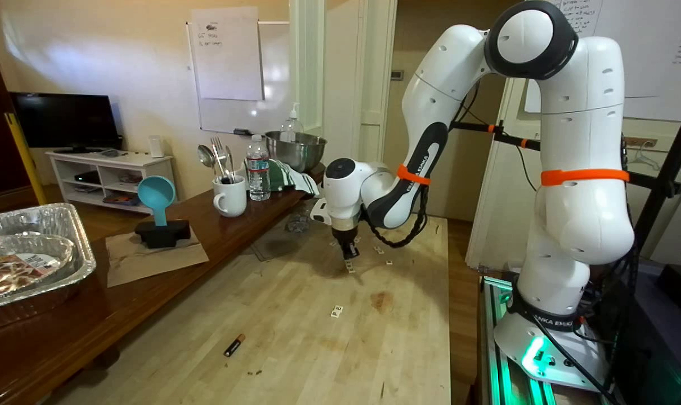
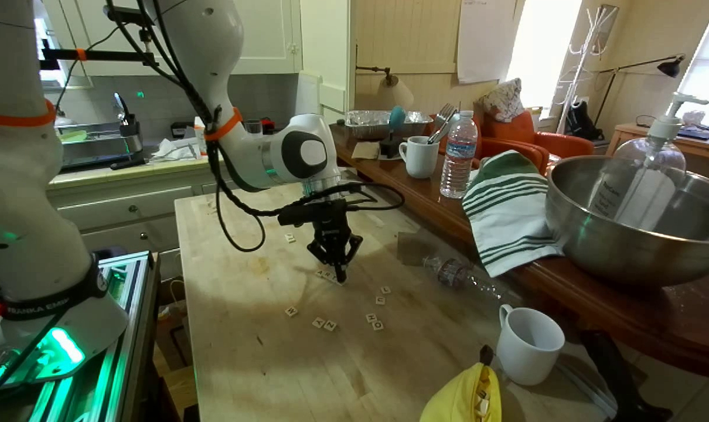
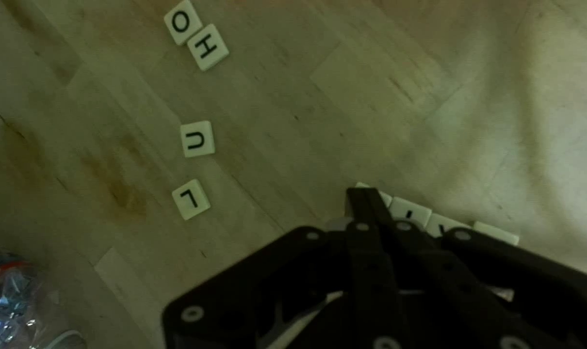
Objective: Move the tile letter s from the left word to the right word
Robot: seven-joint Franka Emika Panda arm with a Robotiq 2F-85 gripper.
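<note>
My claw [image 2: 341, 274] has its fingertips [image 3: 364, 198] pressed together over the end tile [image 3: 386, 198] of a tile row [image 3: 443, 221]; this posture appears chosen for sliding a flat piece, not pinching one; the end tile is presumably the S, though my fingertips conceal its letter; its touching neighbour may drag along; the U tile [image 3: 197, 139] and L tile [image 3: 191, 199] lie apart from the row; the clear bottle [image 2: 455, 274] lies beyond them.

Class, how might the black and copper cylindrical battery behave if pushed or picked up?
The black and copper cylindrical battery would probably roll if pushed sideways, since it lies on its rounded side. It looks straight and solid, so it should likely stay stiff when gripped.
</note>
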